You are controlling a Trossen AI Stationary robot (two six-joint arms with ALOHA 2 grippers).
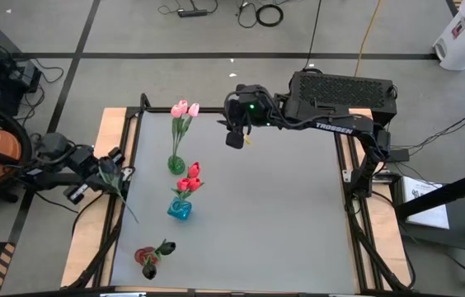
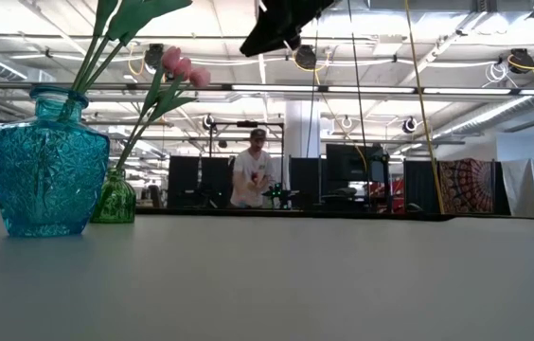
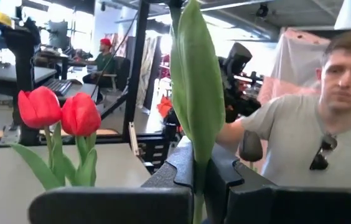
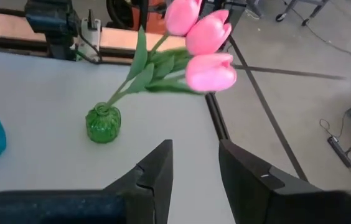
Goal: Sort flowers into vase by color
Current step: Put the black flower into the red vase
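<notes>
Left gripper [image 1: 110, 171] clamped on a flower stem [image 3: 195, 155] at the table's left edge, stem running diagonally across the edge in the high view. Right gripper [image 1: 234, 137] hangs empty above the table's far side, fingers [image 4: 157, 171] parted. Pink tulips [image 4: 203, 37] in the green vase [image 4: 103, 122] lean toward it, just ahead. Red tulips [image 1: 191, 173] sit in the blue vase [image 1: 179, 209].

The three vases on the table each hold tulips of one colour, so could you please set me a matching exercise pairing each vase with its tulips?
Vases:
1. green vase
2. blue vase
3. dark red vase

Tulips:
A. red tulips
B. black tulips
C. pink tulips

Pairs: 1-C, 2-A, 3-B.
</notes>
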